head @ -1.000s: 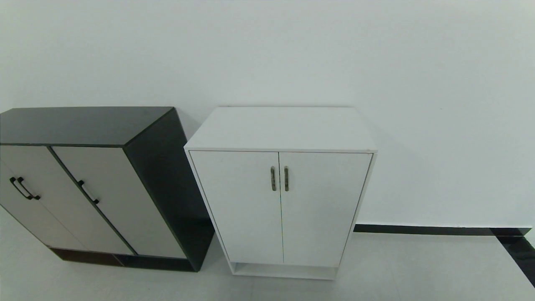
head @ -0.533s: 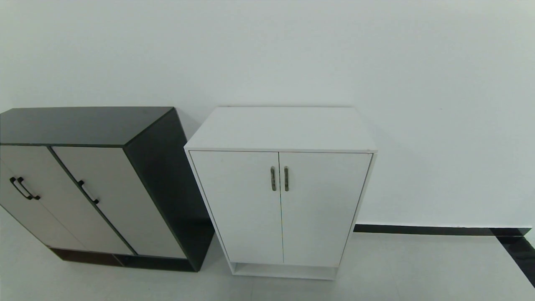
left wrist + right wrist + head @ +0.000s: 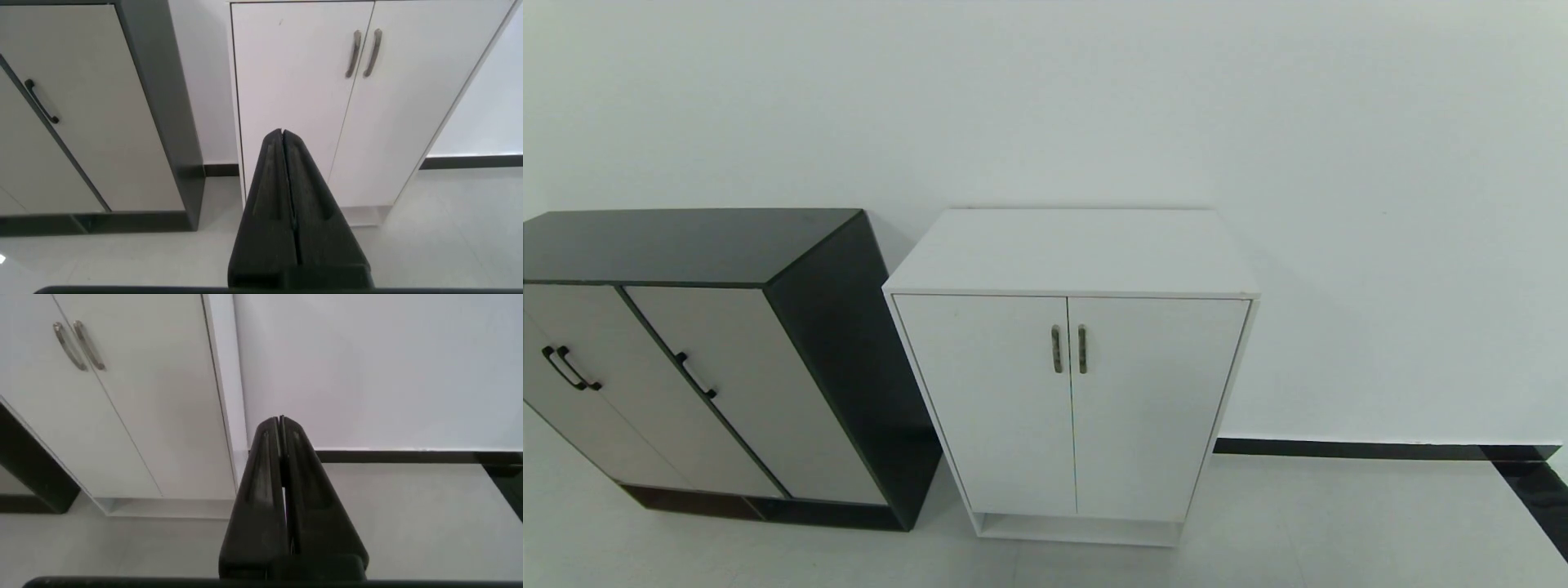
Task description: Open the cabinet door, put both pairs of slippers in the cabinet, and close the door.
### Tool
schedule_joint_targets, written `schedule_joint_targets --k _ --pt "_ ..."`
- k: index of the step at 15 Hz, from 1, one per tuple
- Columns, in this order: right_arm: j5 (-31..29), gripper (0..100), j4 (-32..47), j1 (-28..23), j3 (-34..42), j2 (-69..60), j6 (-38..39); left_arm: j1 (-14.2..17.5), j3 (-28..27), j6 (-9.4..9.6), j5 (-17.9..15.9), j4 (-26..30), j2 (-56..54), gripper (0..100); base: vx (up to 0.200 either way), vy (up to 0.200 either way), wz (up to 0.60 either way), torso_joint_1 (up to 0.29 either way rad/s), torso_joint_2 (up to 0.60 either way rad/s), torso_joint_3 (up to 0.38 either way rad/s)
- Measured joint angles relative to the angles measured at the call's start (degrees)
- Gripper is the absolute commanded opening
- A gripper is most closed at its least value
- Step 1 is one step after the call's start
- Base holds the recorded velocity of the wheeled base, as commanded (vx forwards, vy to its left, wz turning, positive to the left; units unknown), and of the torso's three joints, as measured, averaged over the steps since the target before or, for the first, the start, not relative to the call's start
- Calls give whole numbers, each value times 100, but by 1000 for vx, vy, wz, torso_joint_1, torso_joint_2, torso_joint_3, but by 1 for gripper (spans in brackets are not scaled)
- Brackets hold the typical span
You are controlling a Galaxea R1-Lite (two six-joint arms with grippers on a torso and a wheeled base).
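left end effector closed, right end effector closed

This is a plain indoor room, set up like a hallway or entry corner in a home, and what shows it is the storage furniture set against a wall. A white cabinet with two doors and a pair of slim metal handles stands with its back to a smooth white wall. Just beside it stands a dark cabinet with pale grey doors and black handles. Both are low pieces resting on a pale, glossy floor. A black skirting strip runs along the foot of the wall and turns the corner at the right — the finish of an interior room.
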Motion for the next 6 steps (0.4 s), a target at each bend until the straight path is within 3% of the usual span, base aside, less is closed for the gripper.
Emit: schedule_joint_targets --k 6 --pt "5 0 -2 0 5 -5 -7 0 0 0 -2 0 0 0 0 0 0 0 0 0"
